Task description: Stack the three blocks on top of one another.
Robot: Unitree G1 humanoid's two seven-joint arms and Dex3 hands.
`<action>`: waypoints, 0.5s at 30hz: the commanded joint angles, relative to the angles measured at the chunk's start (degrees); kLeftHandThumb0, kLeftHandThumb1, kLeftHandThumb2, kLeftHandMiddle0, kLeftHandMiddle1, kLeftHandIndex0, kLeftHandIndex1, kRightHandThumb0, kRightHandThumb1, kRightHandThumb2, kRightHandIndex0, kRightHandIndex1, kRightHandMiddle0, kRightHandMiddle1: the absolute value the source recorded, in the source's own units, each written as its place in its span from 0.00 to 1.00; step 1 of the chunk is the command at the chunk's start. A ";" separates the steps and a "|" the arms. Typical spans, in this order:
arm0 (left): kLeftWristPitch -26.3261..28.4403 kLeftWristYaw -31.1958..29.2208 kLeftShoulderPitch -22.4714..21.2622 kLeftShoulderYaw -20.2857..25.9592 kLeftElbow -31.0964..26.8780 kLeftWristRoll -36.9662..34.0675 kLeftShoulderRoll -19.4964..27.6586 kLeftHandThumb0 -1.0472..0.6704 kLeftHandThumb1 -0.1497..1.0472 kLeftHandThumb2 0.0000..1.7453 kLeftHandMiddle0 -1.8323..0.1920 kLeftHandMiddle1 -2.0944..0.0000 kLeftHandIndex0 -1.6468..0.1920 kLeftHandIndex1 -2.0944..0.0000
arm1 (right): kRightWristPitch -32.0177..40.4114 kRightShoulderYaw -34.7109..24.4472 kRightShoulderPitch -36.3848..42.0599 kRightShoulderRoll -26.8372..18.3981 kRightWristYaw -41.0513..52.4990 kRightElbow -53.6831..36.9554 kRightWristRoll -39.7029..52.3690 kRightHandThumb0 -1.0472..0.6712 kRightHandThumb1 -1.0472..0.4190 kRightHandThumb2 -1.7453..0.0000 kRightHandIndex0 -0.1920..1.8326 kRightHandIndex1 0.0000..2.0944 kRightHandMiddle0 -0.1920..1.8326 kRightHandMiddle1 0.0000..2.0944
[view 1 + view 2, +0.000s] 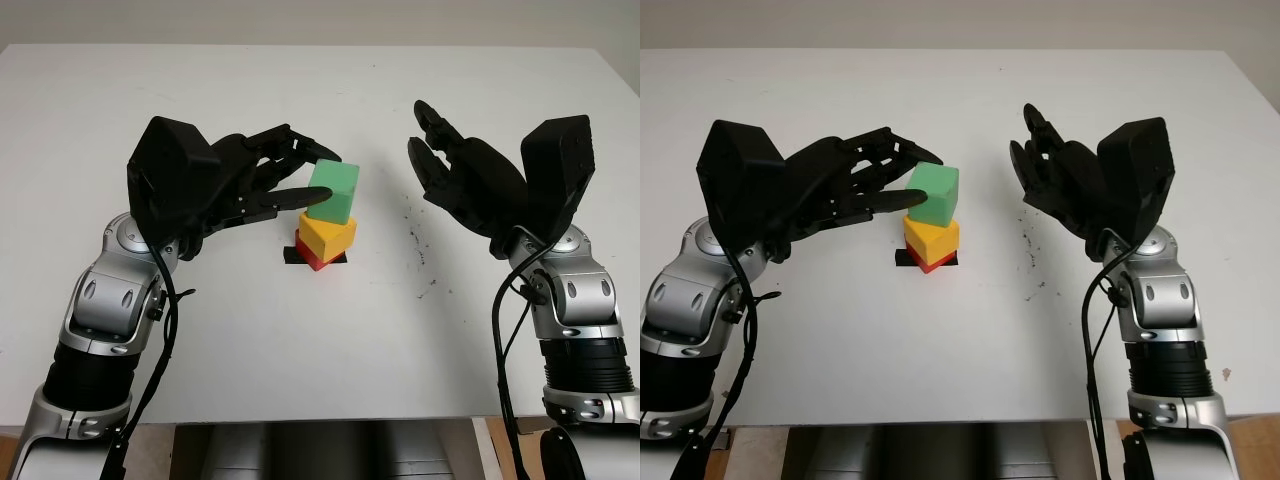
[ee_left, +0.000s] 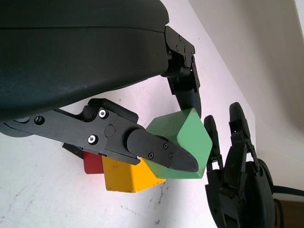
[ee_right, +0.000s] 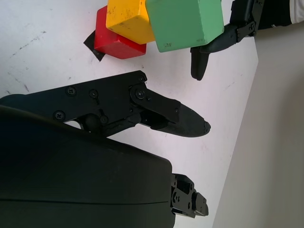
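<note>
The green block [image 1: 334, 192] sits on the yellow block [image 1: 328, 236], which sits on the red block [image 1: 313, 258] over a black mark [image 1: 292, 257] near the middle of the white tabletop [image 1: 320, 340]. The green block looks tilted and turned against the yellow one beneath, so the step in hand, as I judge it, is seating and releasing the top block. To do it well, the block should be squared flat onto the yellow face before the fingers part, then the hand drawn away leftward without dragging a corner, since the stack is narrow and could topple.

The left hand [image 1: 262, 180] is closed on the green block, fingers [image 2: 164, 151] pressed to its sides. The right hand [image 1: 455, 170] hangs open to the right of the stack, well apart from it, holding nothing.
</note>
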 commanded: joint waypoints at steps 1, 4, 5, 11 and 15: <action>0.28 -0.34 -0.40 -0.02 -0.81 -0.41 0.09 0.31 0.99 0.03 0.84 0.97 0.82 0.51 | -0.59 -0.19 -0.58 -0.30 0.01 -0.16 0.25 0.35 0.00 0.60 0.00 0.00 0.00 0.00; 0.55 -1.49 -0.61 -0.15 -0.60 -0.61 0.77 0.29 1.00 0.04 0.84 0.97 0.84 0.53 | -0.87 -0.30 -0.97 0.20 -0.52 0.26 0.28 0.35 0.00 0.60 0.00 0.00 0.00 0.00; 0.64 -1.75 -0.67 -0.14 -0.54 -0.62 0.86 0.28 1.00 0.04 0.84 0.97 0.85 0.53 | -0.93 -0.30 -1.05 0.27 -0.65 0.36 0.27 0.35 0.00 0.60 0.00 0.00 0.00 0.00; 0.18 -3.45 -0.84 0.10 -0.37 -0.94 1.67 0.21 1.00 0.04 0.84 0.97 0.89 0.58 | -1.16 -0.32 -1.31 0.35 -0.73 0.56 0.61 0.35 0.00 0.61 0.00 0.00 0.00 0.00; 0.44 -3.71 -0.85 0.59 -0.56 -1.58 1.61 0.20 1.00 0.05 0.83 0.97 0.93 0.54 | -1.69 -0.17 -1.38 0.15 -0.63 0.97 0.47 0.35 0.00 0.61 0.00 0.00 0.00 0.00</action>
